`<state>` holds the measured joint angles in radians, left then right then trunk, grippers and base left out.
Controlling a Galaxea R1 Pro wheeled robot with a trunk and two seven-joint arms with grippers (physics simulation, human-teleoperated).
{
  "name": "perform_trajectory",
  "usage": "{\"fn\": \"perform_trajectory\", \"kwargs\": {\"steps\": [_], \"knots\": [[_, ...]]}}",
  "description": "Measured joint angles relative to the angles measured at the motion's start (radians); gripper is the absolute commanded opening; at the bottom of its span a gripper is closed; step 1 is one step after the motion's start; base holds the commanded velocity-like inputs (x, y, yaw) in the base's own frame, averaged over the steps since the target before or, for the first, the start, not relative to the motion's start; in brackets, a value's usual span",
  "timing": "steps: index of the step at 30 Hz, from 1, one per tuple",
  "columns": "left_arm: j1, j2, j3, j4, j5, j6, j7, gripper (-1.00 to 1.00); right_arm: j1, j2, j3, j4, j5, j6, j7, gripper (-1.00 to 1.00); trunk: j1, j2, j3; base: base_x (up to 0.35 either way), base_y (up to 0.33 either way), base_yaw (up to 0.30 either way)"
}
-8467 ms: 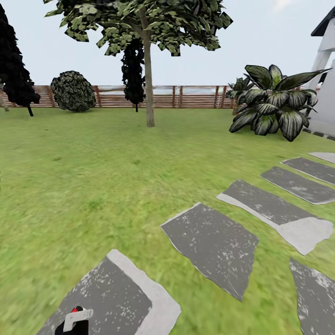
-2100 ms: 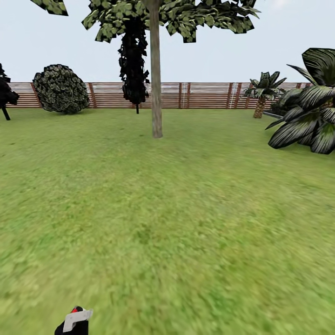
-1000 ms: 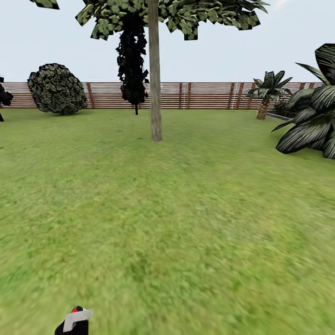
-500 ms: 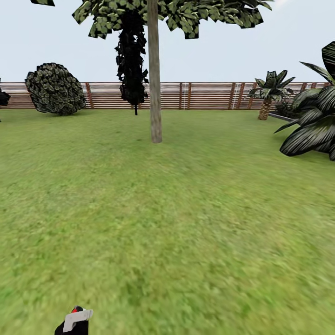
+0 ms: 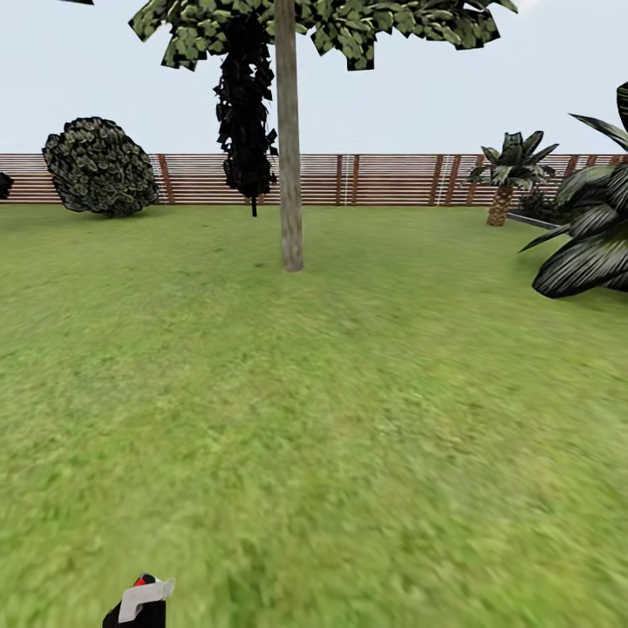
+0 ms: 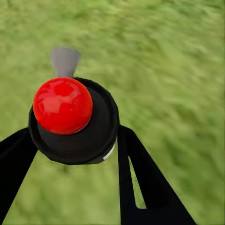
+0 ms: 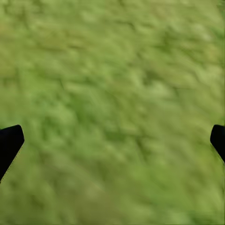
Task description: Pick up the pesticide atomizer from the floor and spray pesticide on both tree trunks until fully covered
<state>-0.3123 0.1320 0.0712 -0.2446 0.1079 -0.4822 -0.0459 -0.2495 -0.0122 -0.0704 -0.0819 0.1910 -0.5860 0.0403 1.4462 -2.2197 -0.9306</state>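
Green lawn (image 5: 349, 419); pale tree trunk (image 5: 290, 174), round shrub (image 5: 98, 166), palm (image 5: 510, 174) standing on it.

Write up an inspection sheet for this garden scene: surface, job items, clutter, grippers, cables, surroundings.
Surface: green lawn, open grass up to the fence.
Job's things: pesticide atomizer, black body with a red knob, held in the left gripper; one tree trunk, pale and straight, stands ahead under a leafy crown.
Clutter: nothing seen on the grass near the robot.
Grippers: left gripper's jaws closed around the atomizer; right gripper with jaws wide apart over bare grass, holding nothing.
Cables: nothing seen.
Surroundings: brown slatted fence, round shrub, dark conifer, small palm, broad-leaved plant at the right edge.
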Motion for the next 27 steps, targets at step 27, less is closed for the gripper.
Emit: {"fn": "perform_trajectory", "kwargs": {"steps": [27], "knots": [[0.000,0.000,0.000,-0.002,0.000,-0.002,0.000,-1.00,0.000,0.000,0.000,0.000,0.000,0.000,0.000,1.00,0.000,0.000,0.000,0.339,0.000,0.000]]}}
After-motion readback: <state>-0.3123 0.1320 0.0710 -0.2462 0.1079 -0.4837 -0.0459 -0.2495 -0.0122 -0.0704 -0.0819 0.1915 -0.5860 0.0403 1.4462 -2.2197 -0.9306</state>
